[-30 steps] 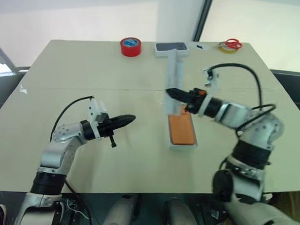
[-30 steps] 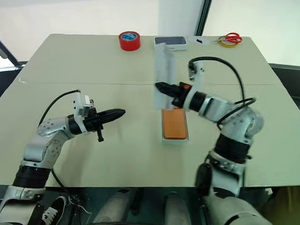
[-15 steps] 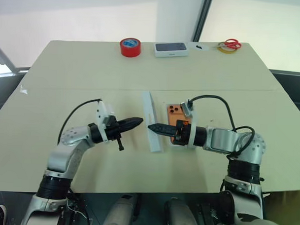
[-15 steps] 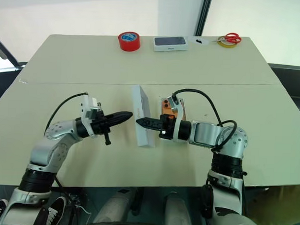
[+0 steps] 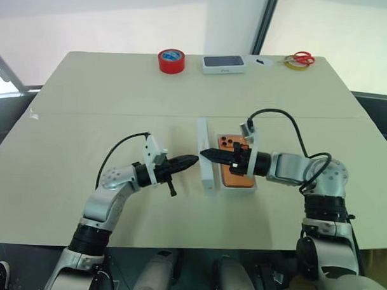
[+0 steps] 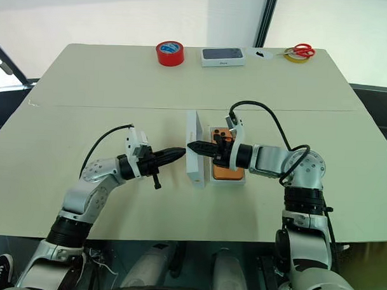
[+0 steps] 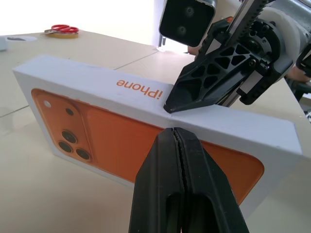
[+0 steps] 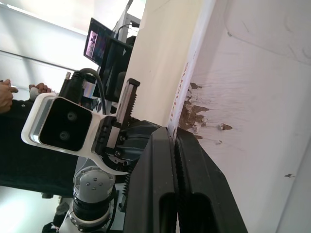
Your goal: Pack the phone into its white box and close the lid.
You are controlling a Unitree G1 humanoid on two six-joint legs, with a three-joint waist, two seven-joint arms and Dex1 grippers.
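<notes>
Lid (image 5: pixel 207 156) stands on its long edge on the surface (image 5: pixel 106 97), just beside the white box (image 5: pixel 238 186) and on that box's left. The left wrist view shows its outer face printed with an orange phone picture and the word "iPhone" along its upper side wall. The right pincer (image 5: pixel 204 153) has its black fingers pressed together, with the tip at the lid's upper edge; the right wrist view shows one wall of the lid caught between the fingertips, with a scuffed patch of torn card on the white inside face. The left pincer (image 5: pixel 193 160) is also pressed together, holding nothing, its tip close to the lid's printed face from the other side; whether it touches cannot be told.

The phone (image 5: pixel 233 167) lies flat in the white box with its orange back up and the camera lenses at the far end, partly behind the right arm. Along the far edge of the surface sit a red tape roll (image 5: pixel 171 60), a closed phone box (image 5: pixel 223 63) and red scissors (image 5: pixel 301 58).
</notes>
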